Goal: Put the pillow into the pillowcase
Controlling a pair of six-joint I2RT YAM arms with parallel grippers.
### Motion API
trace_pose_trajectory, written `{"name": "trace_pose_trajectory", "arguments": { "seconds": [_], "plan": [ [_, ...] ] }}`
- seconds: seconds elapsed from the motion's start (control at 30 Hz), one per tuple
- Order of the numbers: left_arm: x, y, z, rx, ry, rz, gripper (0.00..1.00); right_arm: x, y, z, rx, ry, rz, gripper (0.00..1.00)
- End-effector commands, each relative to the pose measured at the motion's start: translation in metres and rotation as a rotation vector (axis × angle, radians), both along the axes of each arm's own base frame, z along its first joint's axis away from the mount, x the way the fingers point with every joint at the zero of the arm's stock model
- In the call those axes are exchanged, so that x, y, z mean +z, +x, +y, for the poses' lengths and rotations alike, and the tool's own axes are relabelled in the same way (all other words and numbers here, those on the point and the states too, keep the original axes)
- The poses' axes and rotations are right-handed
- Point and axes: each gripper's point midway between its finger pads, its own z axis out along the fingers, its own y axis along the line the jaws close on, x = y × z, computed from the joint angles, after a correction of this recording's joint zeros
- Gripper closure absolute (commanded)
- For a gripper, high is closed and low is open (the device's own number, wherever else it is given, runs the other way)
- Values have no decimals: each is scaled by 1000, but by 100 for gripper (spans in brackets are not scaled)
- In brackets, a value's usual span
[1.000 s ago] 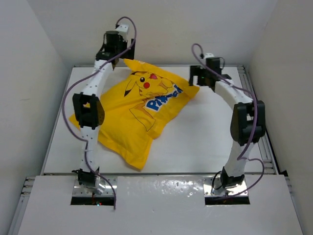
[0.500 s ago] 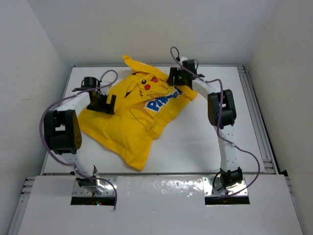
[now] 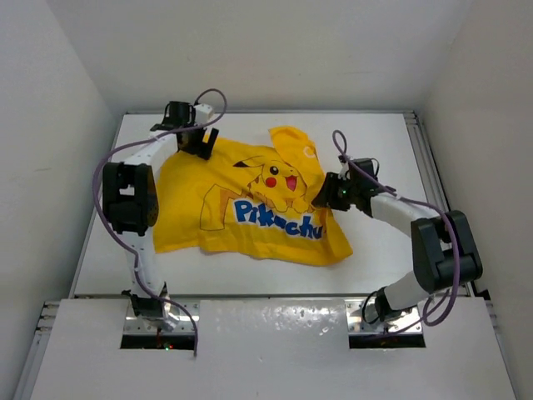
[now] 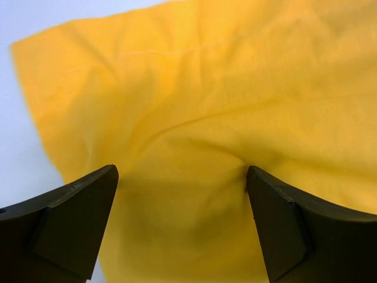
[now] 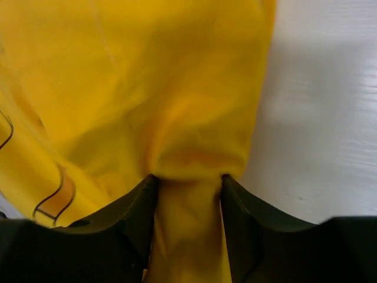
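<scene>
Pillowcase [image 3: 193, 190] now spread wider; pillow possibly hidden inside.

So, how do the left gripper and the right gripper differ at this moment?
The left gripper is open, its fingers wide apart; the right gripper is only partly closed around a fold of the pillowcase. The left gripper is at the pillowcase's far left corner; the right gripper is at its right edge. Both are at the same yellow cloth.
</scene>
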Motion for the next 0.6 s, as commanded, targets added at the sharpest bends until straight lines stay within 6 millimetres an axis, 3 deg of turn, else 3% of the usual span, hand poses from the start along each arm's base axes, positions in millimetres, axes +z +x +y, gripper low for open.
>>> {"name": "trace_pose_trajectory", "arguments": {
  "seconds": [0.0,0.07,0.1,0.13,0.17,0.2,0.23,0.3,0.33,0.4,0.43,0.57],
  "plan": [
    [28,19,3,24,75,-80,9,16,9,-27,-87,28,45,52],
    [28,3,9,56,46,-37,7,30,21,-58,-128,-115,71,44],
    [43,-4,22,83,25,-52,6,43,31,-73,-129,-224,47,43],
    [44,-14,28,103,8,-29,6,52,36,-79,-133,-275,22,42],
    [52,-27,29,119,-14,-26,5,62,39,-75,-114,-307,-11,41],
    [58,-34,52,164,-21,-30,4,79,44,-71,-93,-332,-71,41],
    [60,-42,61,187,-24,-24,3,88,46,-68,-87,-357,-109,41],
    [68,-62,85,243,-30,-37,1,104,46,-39,7,-375,-203,42],
    [65,-72,92,253,-27,-32,1,105,41,-19,62,-381,-229,42],
    [53,-85,108,288,-27,-1,0,106,40,-2,112,-391,-250,40],
    [46,-92,112,291,-31,23,0,95,38,9,151,-410,-226,39],
    [7,-117,107,260,-56,140,0,78,40,23,198,-478,-170,38]
  ]
}}
